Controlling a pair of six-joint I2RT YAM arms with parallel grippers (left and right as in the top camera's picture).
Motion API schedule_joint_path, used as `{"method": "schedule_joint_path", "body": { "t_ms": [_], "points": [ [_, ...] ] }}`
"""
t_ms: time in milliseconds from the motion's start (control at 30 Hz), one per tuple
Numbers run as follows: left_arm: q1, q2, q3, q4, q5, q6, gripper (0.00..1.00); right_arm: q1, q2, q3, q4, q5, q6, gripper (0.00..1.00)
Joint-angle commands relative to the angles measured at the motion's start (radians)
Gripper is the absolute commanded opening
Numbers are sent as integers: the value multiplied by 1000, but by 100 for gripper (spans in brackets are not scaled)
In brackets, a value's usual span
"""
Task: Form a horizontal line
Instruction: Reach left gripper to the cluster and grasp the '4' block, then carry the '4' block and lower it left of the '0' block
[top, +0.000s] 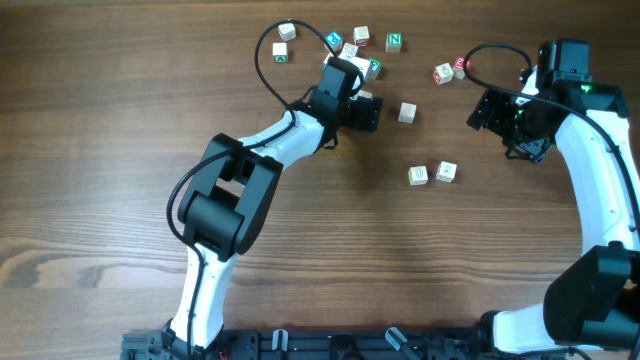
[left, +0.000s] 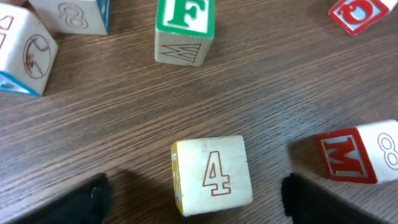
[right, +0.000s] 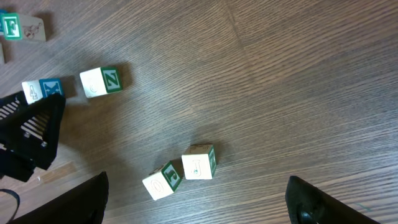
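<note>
Line (top: 432, 174): only two pale cubes close together, faint marks, right of centre. My left pincer (left: 199, 199) wide, straddling cream 4 cube (left: 211, 175), no contact. Right pincer (right: 199, 202) wide too.

Overhead looks straight down at table (top: 100, 150); wrists nearer.

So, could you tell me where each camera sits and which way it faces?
Overhead: above the table, facing straight down; left arm and right arm show.
Left wrist: low, facing the 4 cube; jaws' tips at bottom corners.
Right wrist: higher, facing down at a cube pair; jaws' tips likewise.
Shared: overhead also shows that pair.
</note>
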Motion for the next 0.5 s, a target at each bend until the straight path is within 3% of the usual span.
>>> {"method": "schedule_joint_path", "body": {
  "t_ms": [0, 167, 333, 467],
  "points": [
    [-6, 26, 13, 3, 15, 10, 63, -3, -24, 20, 0, -16, 23, 91],
    [-6, -21, 14, -25, -8, 6, 28, -3, -24, 20, -1, -16, 22, 91],
    [-6, -109, 14, -119, -11, 4, 25, -3, -24, 20, -1, -15, 14, 94],
    [-19, -217, 14, -301, -11, -96, 24, -3, -24, 20, -1, -16, 5, 96]
  ]
}}
